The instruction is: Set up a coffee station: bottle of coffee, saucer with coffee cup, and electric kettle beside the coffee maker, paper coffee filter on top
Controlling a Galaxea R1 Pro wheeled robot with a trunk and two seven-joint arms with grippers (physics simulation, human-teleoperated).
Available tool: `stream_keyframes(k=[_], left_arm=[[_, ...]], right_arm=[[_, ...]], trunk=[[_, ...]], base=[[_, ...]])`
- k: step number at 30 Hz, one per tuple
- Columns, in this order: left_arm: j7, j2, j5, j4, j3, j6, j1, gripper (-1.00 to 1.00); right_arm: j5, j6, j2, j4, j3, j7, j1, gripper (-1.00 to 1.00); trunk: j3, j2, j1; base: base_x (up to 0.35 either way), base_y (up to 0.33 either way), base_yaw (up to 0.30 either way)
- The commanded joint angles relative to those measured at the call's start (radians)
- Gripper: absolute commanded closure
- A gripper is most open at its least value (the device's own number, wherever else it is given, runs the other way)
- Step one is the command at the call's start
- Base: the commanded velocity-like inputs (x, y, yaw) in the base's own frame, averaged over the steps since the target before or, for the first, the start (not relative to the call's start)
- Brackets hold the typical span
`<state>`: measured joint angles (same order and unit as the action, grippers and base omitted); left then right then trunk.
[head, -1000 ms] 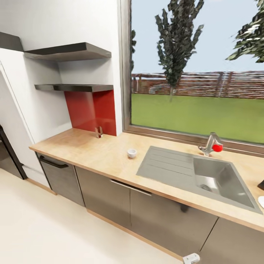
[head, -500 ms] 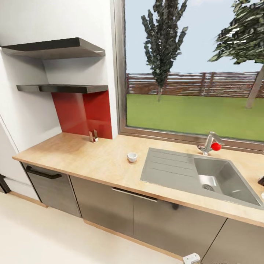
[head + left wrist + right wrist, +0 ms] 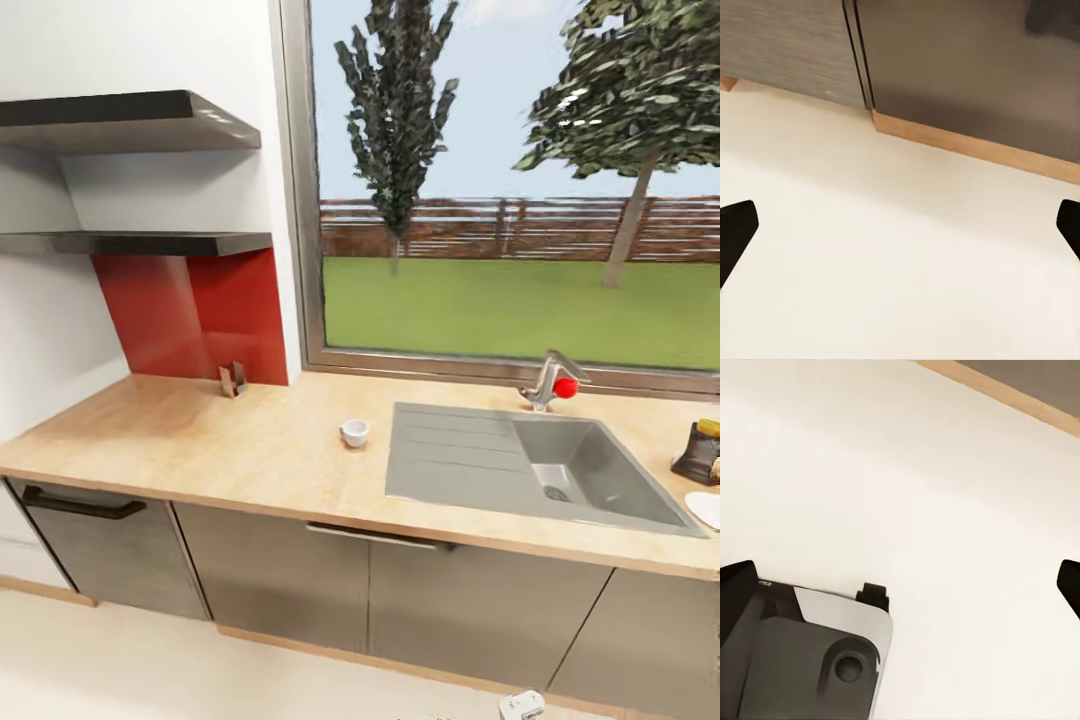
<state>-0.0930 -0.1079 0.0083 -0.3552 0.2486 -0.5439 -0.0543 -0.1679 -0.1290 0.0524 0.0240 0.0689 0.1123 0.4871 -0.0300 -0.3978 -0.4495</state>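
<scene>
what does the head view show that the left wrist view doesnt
Head view: the kitchen countertop with the coffee cup, the sink, the faucet, two shelves, the window, and at the right edge a dark bottle with a yellow cap beside a white plate edge.

Left wrist view: the left gripper, fingers wide apart, above pale floor.

Both: the dark grey cabinet fronts and wooden plinth.
</scene>
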Motion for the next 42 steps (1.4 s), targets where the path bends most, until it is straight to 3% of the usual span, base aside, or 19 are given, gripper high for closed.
stream_keyframes(k=[1, 7, 27, 42], left_arm=[[-0.010, 0.001, 0.001, 0.001, 0.008, -0.002, -0.001, -1.00], [-0.009, 0.001, 0.001, 0.001, 0.008, -0.002, -0.001, -1.00], [-0.004, 0.001, 0.001, 0.001, 0.006, -0.002, -0.001, -1.00], [-0.017, -0.009, -0.001, -0.048, 0.005, -0.003, -0.004, -1.00]], right_arm=[[-0.005, -0.006, 0.000, 0.002, 0.006, 0.004, 0.001, -1.00], [-0.005, -0.006, 0.000, 0.002, 0.006, 0.004, 0.001, -1.00], [-0.004, -0.008, 0.001, 0.002, 0.006, 0.006, 0.001, -1.00], [-0.004, -0.004, -0.007, 0.006, 0.004, 0.002, 0.001, -1.00]], trunk=[[-0.003, -0.002, -0.001], [-0.005, -0.002, -0.001], [-0.006, -0.002, -0.001], [-0.006, -0.002, -0.001]], base=[[0.001, 0.324, -0.265], [0.000, 0.211, -0.265], [-0.026, 0.030, -0.265], [-0.054, 0.050, -0.031]])
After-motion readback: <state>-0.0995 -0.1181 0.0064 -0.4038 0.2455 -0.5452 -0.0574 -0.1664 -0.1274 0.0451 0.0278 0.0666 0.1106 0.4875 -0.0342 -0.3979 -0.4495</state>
